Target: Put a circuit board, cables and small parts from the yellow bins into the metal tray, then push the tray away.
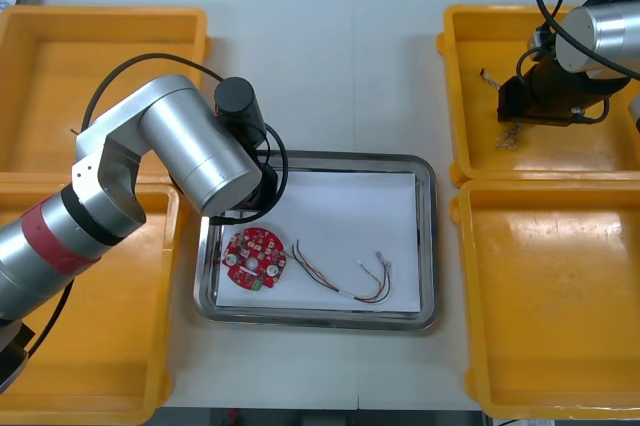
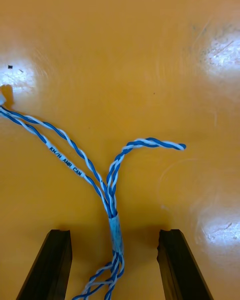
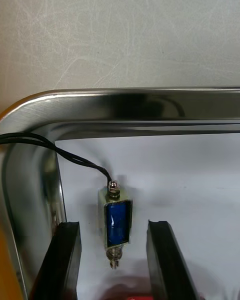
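The table carries the yellow bins and, between them, the tray. A board lies by the tray's near left corner, with a red-yellow cable to its right.

In the far right bin, close to its left wall, the right gripper hangs low. Its fingers are spread either side of the blue-white cable on the bin floor. This cable looks light and limp, and its loose ends will likely trail. The sleeve where the strands join seems the firmest spot to pinch.

At the tray's far left corner the left gripper stands released around a small part on the white liner. The part's black cable runs to the tray's wall. The part looks dense and smooth, so it is best held by its flat sides, not its thin leads.
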Tool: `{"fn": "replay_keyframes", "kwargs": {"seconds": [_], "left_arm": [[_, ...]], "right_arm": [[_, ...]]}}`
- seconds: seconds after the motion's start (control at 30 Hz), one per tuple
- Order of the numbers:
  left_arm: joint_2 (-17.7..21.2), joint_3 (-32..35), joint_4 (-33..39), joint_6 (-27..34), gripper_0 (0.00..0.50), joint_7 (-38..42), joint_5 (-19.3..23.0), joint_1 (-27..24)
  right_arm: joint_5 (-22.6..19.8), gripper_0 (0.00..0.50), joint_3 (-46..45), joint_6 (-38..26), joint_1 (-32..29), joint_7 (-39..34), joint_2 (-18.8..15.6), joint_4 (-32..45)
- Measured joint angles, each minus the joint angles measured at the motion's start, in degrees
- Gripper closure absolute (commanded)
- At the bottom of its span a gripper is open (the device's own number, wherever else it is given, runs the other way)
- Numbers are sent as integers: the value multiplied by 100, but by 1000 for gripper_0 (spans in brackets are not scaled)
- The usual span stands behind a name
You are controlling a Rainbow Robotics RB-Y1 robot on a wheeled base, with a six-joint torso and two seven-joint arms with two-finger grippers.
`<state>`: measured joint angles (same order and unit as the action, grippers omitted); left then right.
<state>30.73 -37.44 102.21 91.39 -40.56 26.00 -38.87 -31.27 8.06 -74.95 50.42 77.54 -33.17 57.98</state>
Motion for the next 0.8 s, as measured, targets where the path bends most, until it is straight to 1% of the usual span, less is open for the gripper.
{"fn": "replay_keyframes", "kwargs": {"seconds": [0.17, 0.27, 0.37, 0.53, 0.6, 0.63, 0.67, 0.7, 0.73, 0.77, 0.8], "left_arm": [[-3, 0, 0, 0, 25, 0, -47, 0], [-3, 0, 11, 4, 16, 0, -56, -4], [-3, 25, 98, 168, 13, 0, -29, -26], [-3, 291, 495, 630, 11, 0, 347, -61], [-1, 417, 679, 799, 11, 0, 451, -74], [1, 472, 766, 879, 12, 0, 492, -86], [4, 513, 834, 951, 9, 0, 519, -100], [9, 548, 898, 1014, 12, 0, 535, -118], [18, 576, 949, 1063, 11, 1, 547, -140], [28, 600, 986, 1106, 10, 1, 561, -162], [41, 626, 1021, 1147, 12, 2, 578, -184]], "right_arm": [[0, 0, 0, 31, 0, 0, 0, -2], [0, 0, 0, 36, -2, 0, 0, -5], [0, 0, 0, 71, -13, 0, 1, -9], [0, 0, 0, 146, -35, 0, 1, -13], [0, 73, 0, 149, -37, 0, 2, -13], [0, 73, 0, 149, -37, 0, 2, -13], [0, 278, 0, 149, -37, 0, 2, -13], [0, 346, 0, 150, -37, 0, 2, -13], [0, 433, 0, 150, -37, 0, 2, -13], [0, 471, 0, 150, -37, 0, 2, -13], [0, 490, 0, 150, -37, 0, 2, -13]]}}
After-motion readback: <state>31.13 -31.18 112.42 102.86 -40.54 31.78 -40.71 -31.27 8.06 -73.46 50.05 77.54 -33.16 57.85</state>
